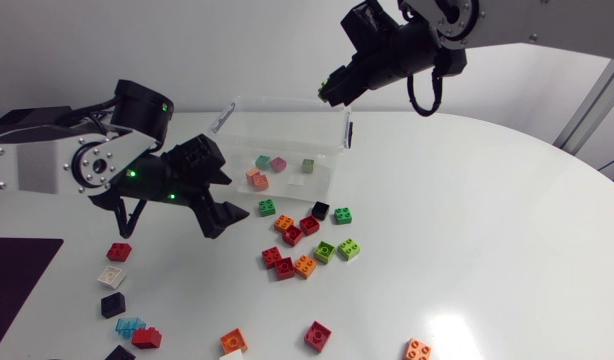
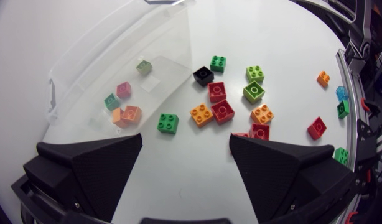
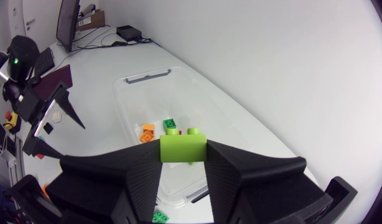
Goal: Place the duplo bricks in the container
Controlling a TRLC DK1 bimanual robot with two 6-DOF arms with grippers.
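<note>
My right gripper [image 1: 330,90] hangs above the clear container's [image 1: 287,135] far right corner, shut on a lime green brick [image 3: 183,148]. In the right wrist view the container [image 3: 136,102] lies below that brick. Inside it are teal [image 1: 263,161], pink [image 1: 278,164], green [image 1: 308,166] and orange [image 1: 257,179] bricks. My left gripper [image 1: 182,218] stands open and empty just in front of the container's left end. In the left wrist view [image 2: 185,155] a green brick [image 2: 167,122] lies right ahead of it, with a cluster of red, orange, lime and black bricks [image 2: 222,111] beyond.
More loose bricks lie at the front left: red [image 1: 118,251], white [image 1: 110,277], black [image 1: 113,304], blue [image 1: 129,326]. Orange [image 1: 233,340], red [image 1: 317,335] and orange [image 1: 418,350] bricks sit near the front edge. A dark mat [image 1: 12,280] lies at the left edge.
</note>
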